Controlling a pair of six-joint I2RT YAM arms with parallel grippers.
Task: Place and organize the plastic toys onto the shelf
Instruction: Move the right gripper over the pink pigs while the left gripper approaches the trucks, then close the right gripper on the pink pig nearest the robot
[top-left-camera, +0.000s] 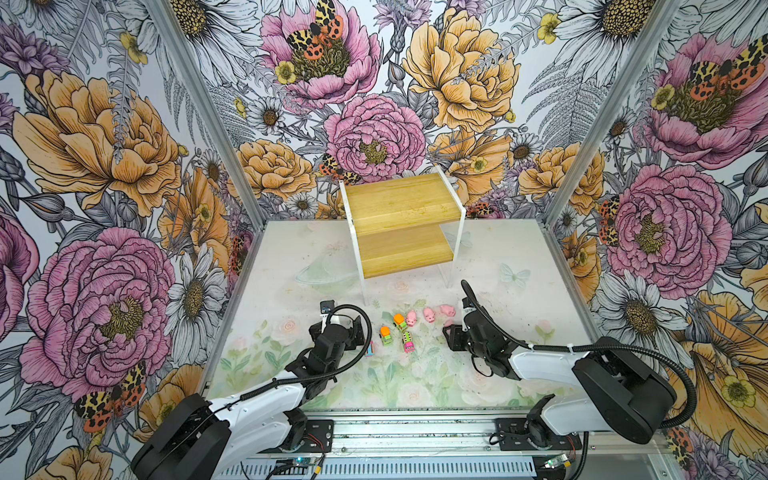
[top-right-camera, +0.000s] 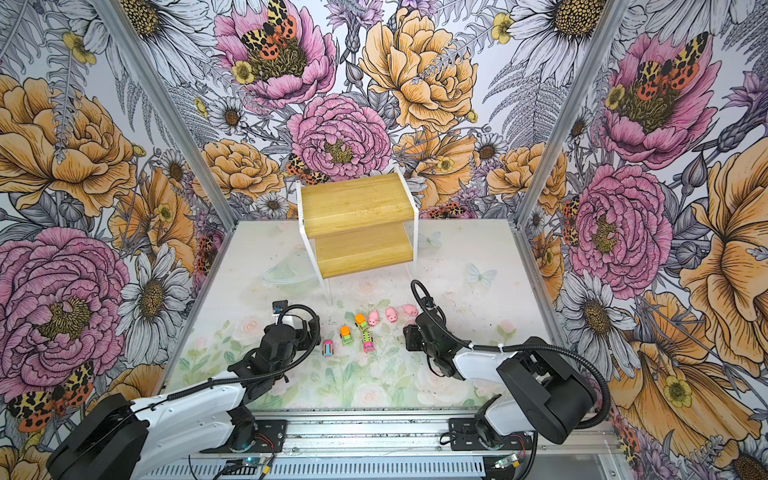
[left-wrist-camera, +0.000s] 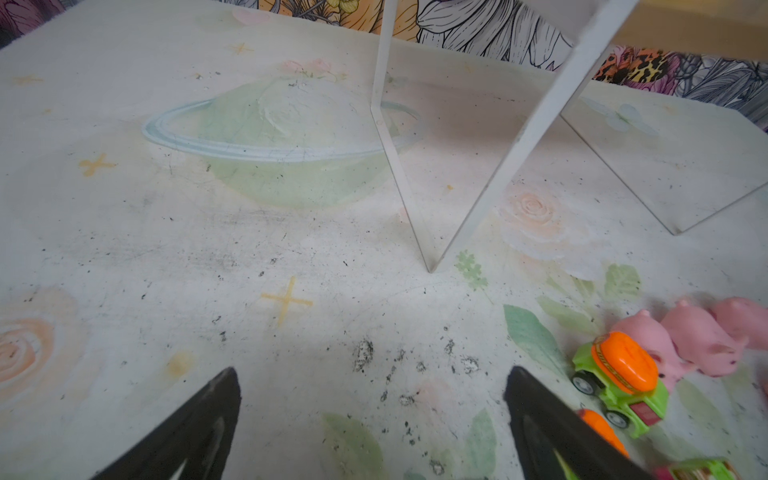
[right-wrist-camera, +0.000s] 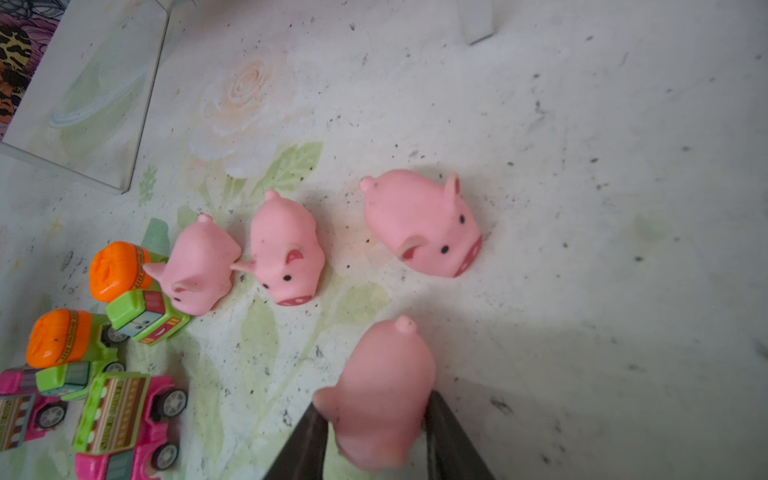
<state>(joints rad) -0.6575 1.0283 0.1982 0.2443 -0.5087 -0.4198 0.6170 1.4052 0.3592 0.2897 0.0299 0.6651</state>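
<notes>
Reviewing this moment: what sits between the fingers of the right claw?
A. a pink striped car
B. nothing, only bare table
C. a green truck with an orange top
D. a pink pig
D: in the right wrist view a pink pig sits between the fingers of the right claw, which touch it on both sides.

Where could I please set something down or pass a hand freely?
Both boards of the shelf are bare. The table is free on either side of the shelf and along its near edge. It is crowded in front of the shelf, where trucks, cars and pigs sit close together, one pig in the right hand.
</notes>
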